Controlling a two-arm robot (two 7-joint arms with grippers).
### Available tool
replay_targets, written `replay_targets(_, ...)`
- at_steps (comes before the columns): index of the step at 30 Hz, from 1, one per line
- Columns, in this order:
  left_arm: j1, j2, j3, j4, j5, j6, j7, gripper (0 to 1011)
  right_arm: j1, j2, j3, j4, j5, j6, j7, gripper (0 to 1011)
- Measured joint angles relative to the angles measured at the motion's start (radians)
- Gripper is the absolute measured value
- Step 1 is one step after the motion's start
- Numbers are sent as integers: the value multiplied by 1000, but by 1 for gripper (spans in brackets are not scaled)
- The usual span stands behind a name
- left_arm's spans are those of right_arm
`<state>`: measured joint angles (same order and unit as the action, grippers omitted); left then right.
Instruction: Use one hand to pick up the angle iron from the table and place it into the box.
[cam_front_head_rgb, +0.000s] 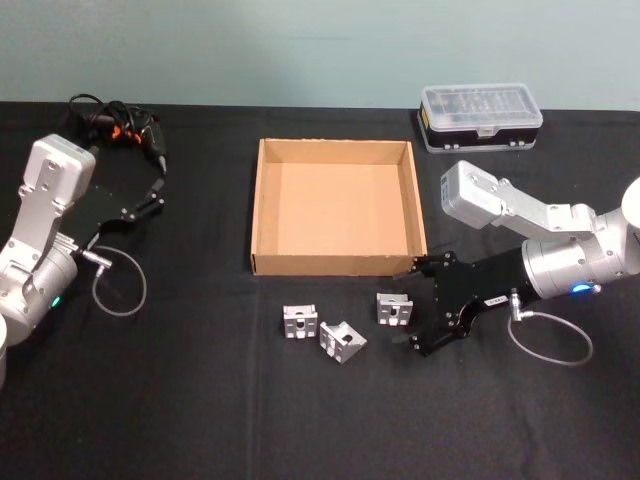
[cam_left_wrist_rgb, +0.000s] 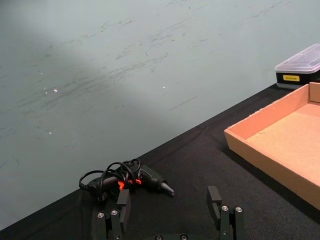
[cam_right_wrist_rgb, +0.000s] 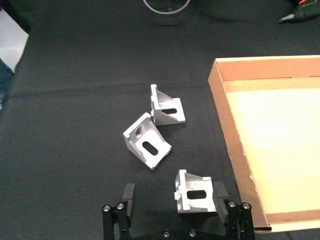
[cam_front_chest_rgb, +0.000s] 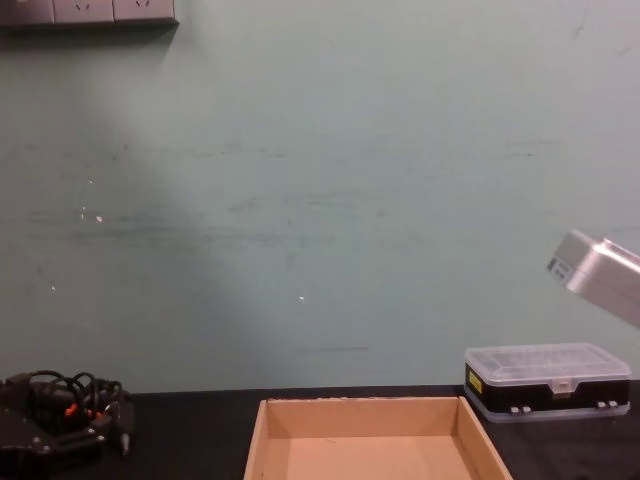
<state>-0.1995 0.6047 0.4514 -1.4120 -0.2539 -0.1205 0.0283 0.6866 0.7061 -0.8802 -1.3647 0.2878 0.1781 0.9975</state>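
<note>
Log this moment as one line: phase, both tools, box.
phase: pre-grasp | right tool: open, nearest angle iron between tips | left tool: open, parked left | box: empty

Black table (cam_front_head_rgb: 200, 400), tan box (cam_front_head_rgb: 335, 264) at centre, three angle irons (cam_front_head_rgb: 342, 340) just before it, clear-lidded case (cam_front_head_rgb: 481, 117) far right, corded tool (cam_front_head_rgb: 125, 128) far left

The head camera looks steeply down on the table (cam_front_head_rgb: 200, 400), taking in the whole box (cam_front_head_rgb: 335, 263) and the case (cam_front_head_rgb: 481, 116) behind it. The chest camera sits low and faces across to the wall, sharing that box and case. The left wrist camera skims low past the left gripper (cam_left_wrist_rgb: 169, 195) toward the wall, catching the box's corner. The right wrist camera is close above the right gripper (cam_right_wrist_rgb: 173, 190), looking down beside the box.
</note>
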Motion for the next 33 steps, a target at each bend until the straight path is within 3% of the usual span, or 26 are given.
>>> replay_targets(6,0,0,0,0,0,0,0,1000,-4,-7,8,4,-12,1,-20,890)
replay_targets(18,0,0,0,0,0,0,0,1000,-13,-14,22,8,-15,-3,-28,526)
replay_targets(25,0,0,0,0,0,0,0,1000,-20,-17,31,10,-10,-6,-28,263)
replay_targets(33,0,0,0,0,0,0,0,1000,-21,-22,34,10,-8,-10,-28,58)
